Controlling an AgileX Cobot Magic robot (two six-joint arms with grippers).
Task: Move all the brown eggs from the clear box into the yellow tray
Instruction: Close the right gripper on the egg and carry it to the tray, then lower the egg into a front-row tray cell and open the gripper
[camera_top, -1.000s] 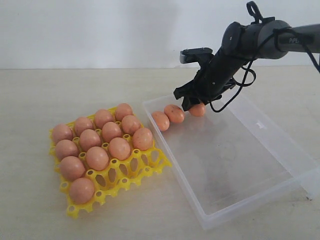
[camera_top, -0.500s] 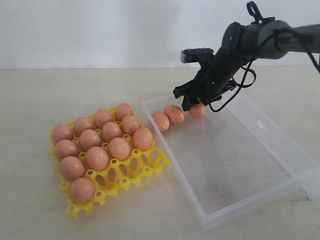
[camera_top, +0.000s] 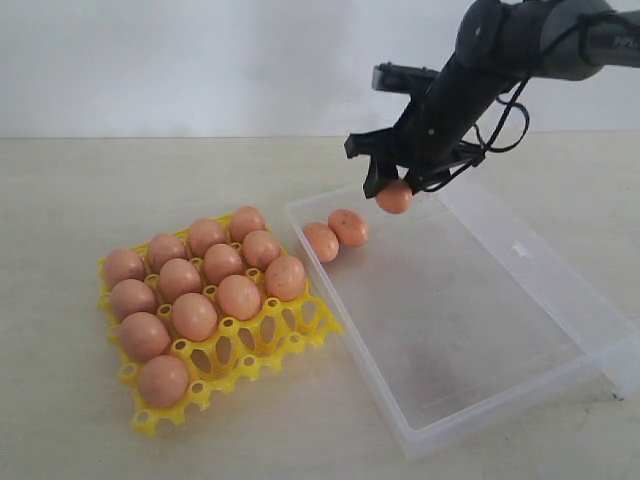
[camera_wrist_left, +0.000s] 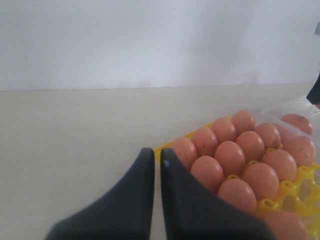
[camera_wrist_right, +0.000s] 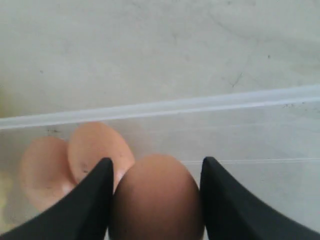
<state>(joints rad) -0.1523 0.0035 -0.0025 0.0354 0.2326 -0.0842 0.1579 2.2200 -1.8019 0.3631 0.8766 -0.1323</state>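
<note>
Table, white wall behind: right jaws rose off the clear box floor, clamped on one brown egg, now above the rim. Pick done, carry next. Two eggs sat below them; yellow tray beyond those. Right arm sloped down, wrist tipped. Left jaws together by the tray.

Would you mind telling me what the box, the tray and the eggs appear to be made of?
The box looks like thin clear plastic, cloudy and glossy; the table shows through its floor.
The tray looks like bright yellow moulded plastic, smooth with a faint sheen, an open grid of cups.
The eggs are matte orange-brown with faint specks; real shell or plastic imitation cannot be told from the look.
</note>
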